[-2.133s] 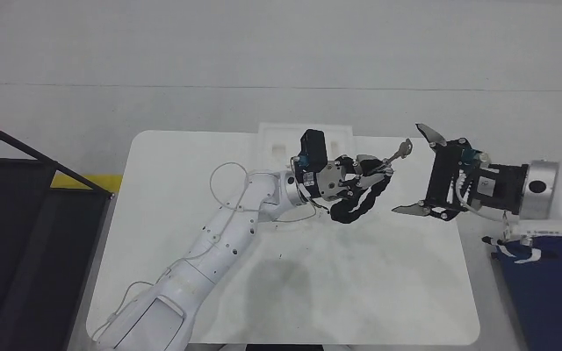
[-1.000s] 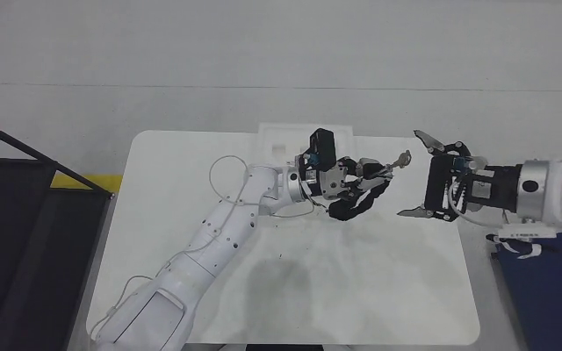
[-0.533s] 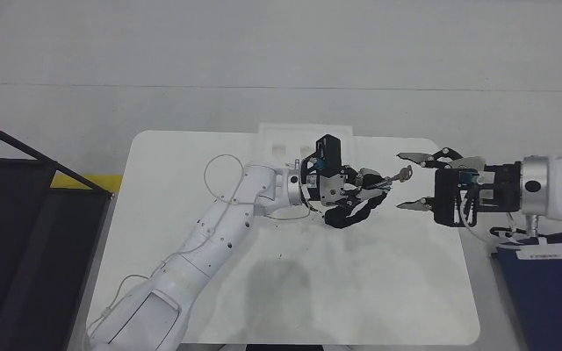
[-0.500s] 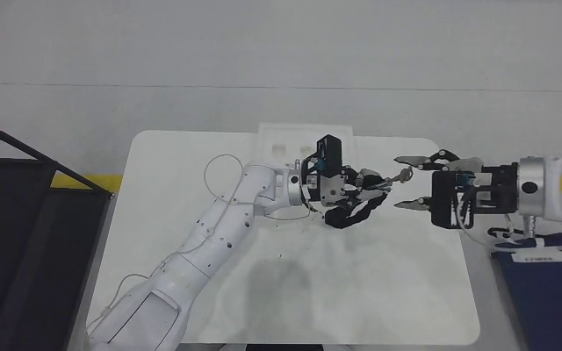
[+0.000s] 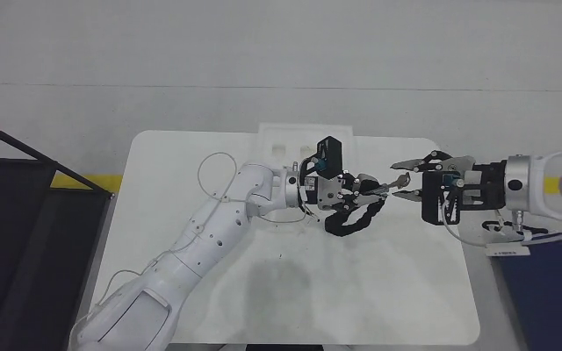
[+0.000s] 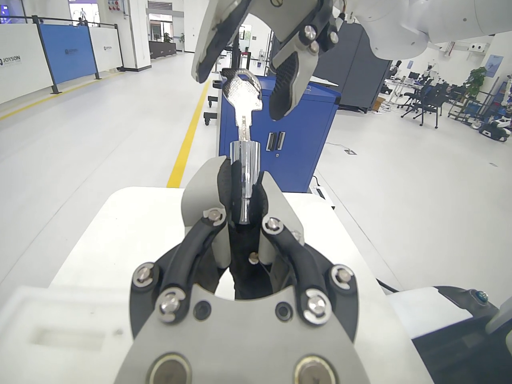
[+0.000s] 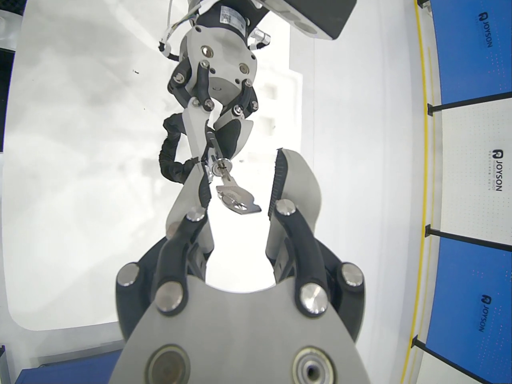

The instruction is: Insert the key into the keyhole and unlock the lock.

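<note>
My left gripper (image 5: 358, 188) is shut on a chrome lock cylinder (image 6: 247, 169) and holds it above the white table (image 5: 202, 202). The lock's black cable (image 5: 347, 219) loops below it. A silver key (image 6: 243, 89) sits in the keyhole with its flat head sticking out toward the right arm. My right gripper (image 5: 397, 181) is open, one finger on each side of the key head (image 7: 239, 200). In the right wrist view the lock face (image 7: 221, 166) lies close to one fingertip (image 7: 204, 185), and I cannot tell whether they touch.
A white foam tray (image 5: 285, 140) lies at the table's back edge, behind the left arm. A blue cabinet (image 5: 534, 298) stands off the table's right side. The table's front half is bare.
The right gripper has turned, narrowed its opening and moved left until its fingers straddle the key head. The left gripper has tipped the lock and key down a little toward it.
</note>
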You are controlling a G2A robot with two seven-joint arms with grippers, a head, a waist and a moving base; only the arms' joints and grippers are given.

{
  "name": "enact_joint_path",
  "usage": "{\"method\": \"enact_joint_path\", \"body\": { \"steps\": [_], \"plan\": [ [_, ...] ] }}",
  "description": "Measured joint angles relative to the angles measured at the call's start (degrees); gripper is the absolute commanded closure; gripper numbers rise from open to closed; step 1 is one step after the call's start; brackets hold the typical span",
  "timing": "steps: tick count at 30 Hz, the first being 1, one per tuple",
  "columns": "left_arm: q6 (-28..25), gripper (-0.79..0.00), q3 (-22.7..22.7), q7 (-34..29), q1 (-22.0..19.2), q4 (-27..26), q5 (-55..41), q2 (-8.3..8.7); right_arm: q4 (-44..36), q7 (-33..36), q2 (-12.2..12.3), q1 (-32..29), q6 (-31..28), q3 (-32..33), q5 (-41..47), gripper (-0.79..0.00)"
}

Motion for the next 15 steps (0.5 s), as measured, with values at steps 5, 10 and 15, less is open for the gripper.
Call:
{"method": "enact_joint_path", "body": {
  "steps": [5,10,15],
  "plan": [
    [0.0,0.0,0.6,-1.3,-0.3,-0.6,-1.9,0.88,0.5,-2.7,0.4,0.7,0.0,-1.7,-1.8,-0.243],
    [0.0,0.0,1.1,-1.7,-0.7,-0.7,-2.9,1.49,1.1,-5.3,0.6,1.6,0.0,-3.2,-2.5,-0.025],
    [0.0,0.0,1.7,-1.6,-1.2,-0.5,-3.6,1.95,1.7,-6.6,0.8,2.7,0.0,-5.1,-2.7,0.0]
  ]
}}
